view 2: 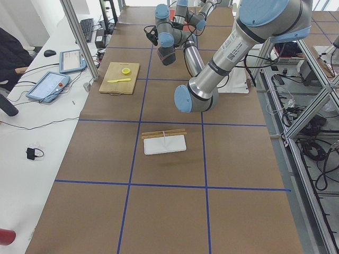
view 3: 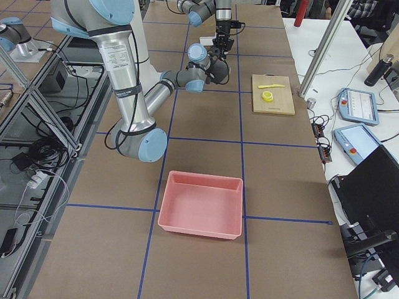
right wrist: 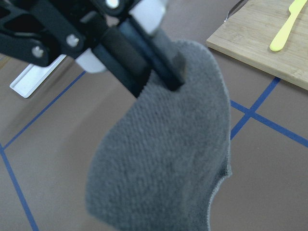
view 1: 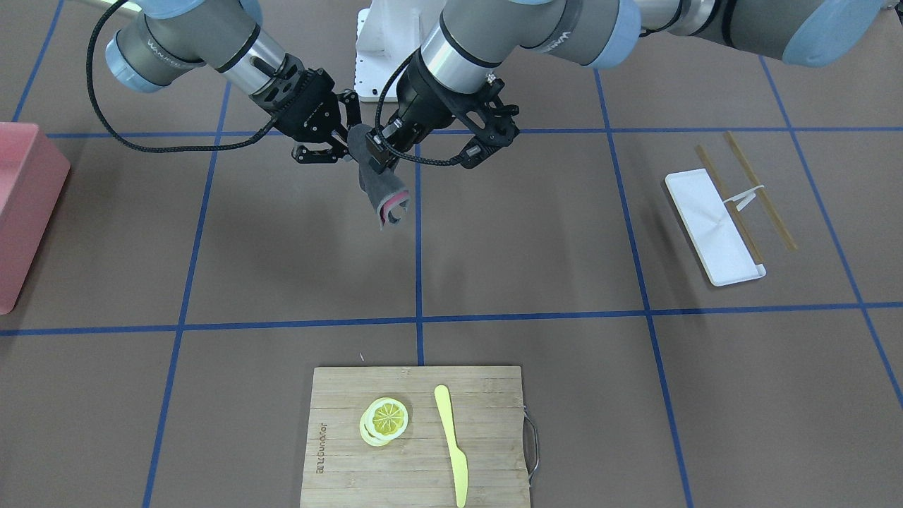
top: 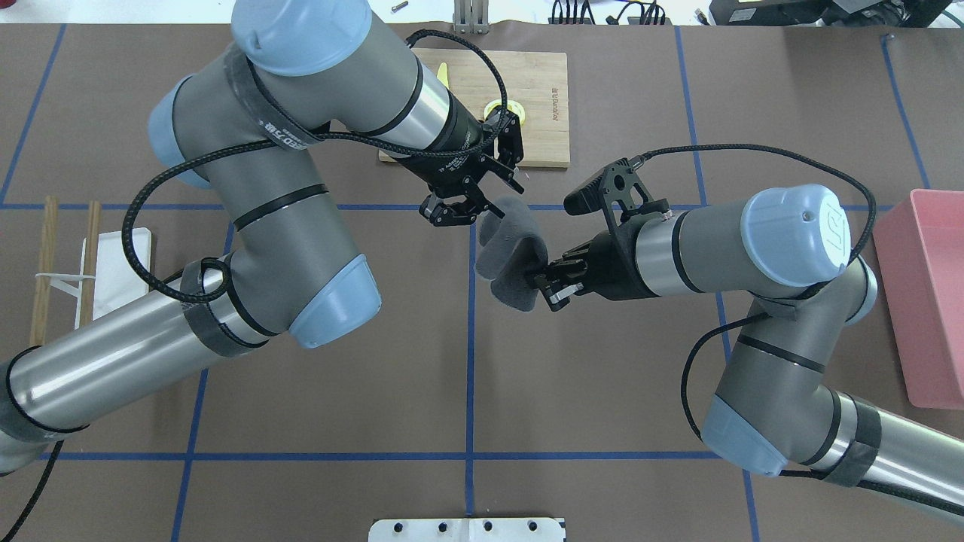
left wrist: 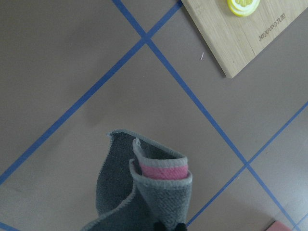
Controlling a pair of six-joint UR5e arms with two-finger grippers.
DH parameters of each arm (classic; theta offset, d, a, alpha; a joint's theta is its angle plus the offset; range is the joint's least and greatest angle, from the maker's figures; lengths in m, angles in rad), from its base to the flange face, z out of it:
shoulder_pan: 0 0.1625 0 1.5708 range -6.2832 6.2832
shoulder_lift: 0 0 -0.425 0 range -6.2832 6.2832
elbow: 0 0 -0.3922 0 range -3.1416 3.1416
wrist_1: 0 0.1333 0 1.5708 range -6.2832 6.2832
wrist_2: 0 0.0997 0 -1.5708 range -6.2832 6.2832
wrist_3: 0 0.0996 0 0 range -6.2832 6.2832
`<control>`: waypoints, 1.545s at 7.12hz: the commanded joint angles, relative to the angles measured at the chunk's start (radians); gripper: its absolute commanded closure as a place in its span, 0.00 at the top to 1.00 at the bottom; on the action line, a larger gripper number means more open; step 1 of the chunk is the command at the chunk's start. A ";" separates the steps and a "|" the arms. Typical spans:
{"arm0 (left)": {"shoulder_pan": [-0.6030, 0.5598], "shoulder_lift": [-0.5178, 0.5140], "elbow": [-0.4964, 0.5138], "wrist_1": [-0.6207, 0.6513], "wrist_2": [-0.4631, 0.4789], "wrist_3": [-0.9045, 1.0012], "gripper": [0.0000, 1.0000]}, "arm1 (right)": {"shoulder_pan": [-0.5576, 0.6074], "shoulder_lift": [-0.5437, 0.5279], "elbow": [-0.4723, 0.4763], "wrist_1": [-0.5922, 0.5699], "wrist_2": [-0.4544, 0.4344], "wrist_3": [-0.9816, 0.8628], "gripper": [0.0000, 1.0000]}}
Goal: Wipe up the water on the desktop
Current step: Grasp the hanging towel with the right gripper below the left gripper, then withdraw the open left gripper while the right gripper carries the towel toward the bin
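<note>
Hanging a grey knitted cloth (view 1: 383, 189) with a pink inner face lengthwise from my clamped right gripper, I hold it clear above the matte brown, blue-taped desktop (view 1: 296, 268), which lies straight below. My left gripper is opening at the cloth. No water can be made out.

Bright, even overhead light, faint soft shadows on the desktop (view 1: 536, 233), glare on the left arm's metal tube (top: 98, 365), right wrist view blurred on the close cloth (right wrist: 163, 159).
</note>
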 commanded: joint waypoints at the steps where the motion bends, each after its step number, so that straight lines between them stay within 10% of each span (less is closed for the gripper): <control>1: -0.001 0.022 -0.005 0.003 0.069 0.002 0.98 | 0.007 -0.006 0.000 -0.001 0.007 -0.001 0.00; 3: -0.017 0.100 -0.090 0.072 0.070 0.000 0.98 | 0.040 -0.026 0.000 -0.052 0.008 0.000 0.00; 9: -0.182 0.270 -0.329 0.350 0.070 0.359 0.98 | 0.211 -0.070 0.075 -0.724 0.094 -0.072 0.00; 11: -0.187 0.299 -0.338 0.350 0.070 0.375 0.98 | 0.162 -0.092 0.063 -0.745 0.086 -0.092 0.00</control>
